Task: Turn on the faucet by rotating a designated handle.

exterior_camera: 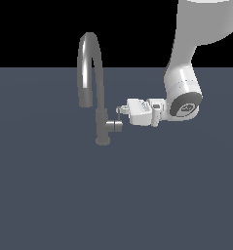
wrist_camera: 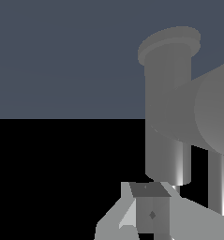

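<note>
The faucet (exterior_camera: pixel 102 124) is a grey tap with a tall arched spout (exterior_camera: pixel 88 63), standing on the dark floor in the exterior view. Its handle (exterior_camera: pixel 116 126) is a short stub on the body's right side, with a thin lever rod (exterior_camera: pixel 119 114) rising from its end. My gripper (exterior_camera: pixel 121 110) reaches in from the exterior view's right, its fingertips at the rod. In the wrist view the faucet body (wrist_camera: pixel 167 117), the stub (wrist_camera: pixel 214 112) and the rod (wrist_camera: pixel 217 185) fill one side. The gripper (wrist_camera: pixel 148 197) looks shut, with the rod beside its fingers rather than between them.
The white arm (exterior_camera: pixel 184 93) comes down from the upper part of the exterior view's right. A flat dark grey floor (exterior_camera: pixel 113 205) lies all around the faucet. Nothing else is in view.
</note>
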Controlling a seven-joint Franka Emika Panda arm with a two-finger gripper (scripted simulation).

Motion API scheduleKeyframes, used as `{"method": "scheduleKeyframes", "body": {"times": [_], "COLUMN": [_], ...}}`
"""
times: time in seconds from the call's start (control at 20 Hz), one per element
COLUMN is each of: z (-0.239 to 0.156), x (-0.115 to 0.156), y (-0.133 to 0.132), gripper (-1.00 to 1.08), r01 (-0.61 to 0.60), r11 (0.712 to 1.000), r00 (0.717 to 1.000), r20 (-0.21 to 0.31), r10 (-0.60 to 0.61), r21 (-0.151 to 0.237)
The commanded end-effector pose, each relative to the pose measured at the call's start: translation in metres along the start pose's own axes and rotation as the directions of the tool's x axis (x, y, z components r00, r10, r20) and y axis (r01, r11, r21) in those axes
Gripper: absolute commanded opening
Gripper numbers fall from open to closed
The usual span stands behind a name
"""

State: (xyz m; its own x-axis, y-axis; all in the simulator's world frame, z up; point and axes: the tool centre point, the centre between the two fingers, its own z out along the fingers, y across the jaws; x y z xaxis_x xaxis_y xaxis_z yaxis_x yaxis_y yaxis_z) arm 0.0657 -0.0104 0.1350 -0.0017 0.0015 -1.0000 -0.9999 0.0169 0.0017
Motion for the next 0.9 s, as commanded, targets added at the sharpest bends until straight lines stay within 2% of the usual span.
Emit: {"method": "scheduleKeyframes", "body": {"times": [0.0,0.85], "z": [0.0,0.0], "x": [-0.001,-0.01], "y": [0.0,0.027], "gripper": [-1.0,-1.0], "r01": [0.002,0.002], "r11": [1.0,1.0], "r00": [1.0,1.0], "r20": [-0.002,-0.003], "r10": [-0.002,-0.002], "r21": [-0.002,0.001]}}
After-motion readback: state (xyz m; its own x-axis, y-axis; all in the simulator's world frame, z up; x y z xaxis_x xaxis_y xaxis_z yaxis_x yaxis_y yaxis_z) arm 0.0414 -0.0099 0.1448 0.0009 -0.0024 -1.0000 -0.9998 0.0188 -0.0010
